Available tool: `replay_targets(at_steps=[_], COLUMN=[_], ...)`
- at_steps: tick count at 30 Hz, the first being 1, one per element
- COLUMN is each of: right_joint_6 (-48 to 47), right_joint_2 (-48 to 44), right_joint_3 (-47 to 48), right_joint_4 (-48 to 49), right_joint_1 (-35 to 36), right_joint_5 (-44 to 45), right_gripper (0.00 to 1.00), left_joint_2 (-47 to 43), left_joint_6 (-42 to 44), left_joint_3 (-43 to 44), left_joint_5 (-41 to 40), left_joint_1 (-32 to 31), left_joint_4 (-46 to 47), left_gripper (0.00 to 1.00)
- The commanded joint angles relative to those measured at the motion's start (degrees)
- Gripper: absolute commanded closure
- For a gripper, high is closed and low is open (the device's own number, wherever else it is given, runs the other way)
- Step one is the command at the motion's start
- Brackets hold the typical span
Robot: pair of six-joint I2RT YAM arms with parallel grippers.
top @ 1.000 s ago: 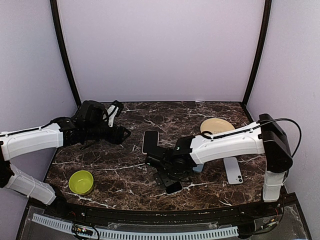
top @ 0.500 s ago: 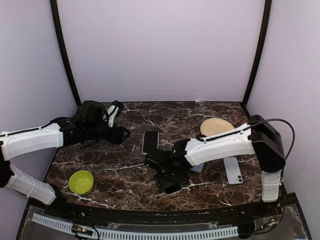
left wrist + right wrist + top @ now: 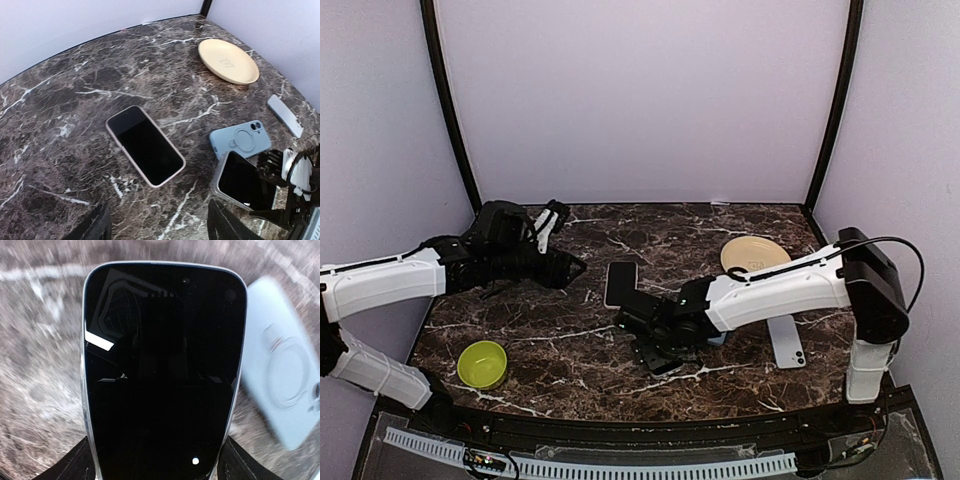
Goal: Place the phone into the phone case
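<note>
My right gripper [image 3: 656, 354] is shut on a black-screened phone with a silver rim [image 3: 160, 365], holding it low over the table near the front middle. The phone also shows in the left wrist view [image 3: 241, 183]. The light blue phone case [image 3: 283, 385] lies camera-side up just right of the held phone; it shows in the left wrist view [image 3: 240, 141] and is partly hidden by the arm in the top view [image 3: 717, 337]. My left gripper [image 3: 157, 232] is open and empty, hovering at the left [image 3: 566, 268].
A second phone in a pinkish case [image 3: 620, 283] lies screen up mid-table. A cream plate [image 3: 753, 252] sits at the back right. A pale phone [image 3: 786, 341] lies back up at the right. A green bowl [image 3: 483, 363] stands at the front left.
My right gripper, with the phone, has shifted slightly away from the front edge, closer to the blue case. The left arm has barely moved.
</note>
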Motion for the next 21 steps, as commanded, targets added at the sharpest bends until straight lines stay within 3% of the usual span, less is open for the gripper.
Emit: replay_targets(at_steps=[1,6,11,15,21], right_joint_6=[-6.8,-18.5,-30.6,-34.9,-36.9], right_joint_2=[-10.9,-15.2,-15.6,-14.9,-15.0], right_joint_3=[-1.7,-3.0,-2.9,-1.8,-2.1], right_joint_4=[16.1,33.4,47.7,50.8,53.0], right_joint_1=[0.9,3.1,5.1,5.5,5.9], right_joint_5=[13.2,22.9,25.4,24.7,23.6], right_gripper=[0.63,0.64,0.64,0.64,0.64], left_joint_2=[-5.1,-9.9,-11.5,-10.9,-9.9], left_joint_6=[-1.8,-11.5,-17.1,-18.5,-16.5], left_joint_3=[-3.1,-7.3,-9.5,-9.3,-9.3], left_joint_5=[12.2,23.5,21.6,22.7,23.2], left_joint_1=[0.3,0.2,0.1,-0.1,-0.5], left_joint_4=[10.7,24.6,35.0,38.6,37.9], left_gripper=[0.31,0.26,0.26,0.31,0.59])
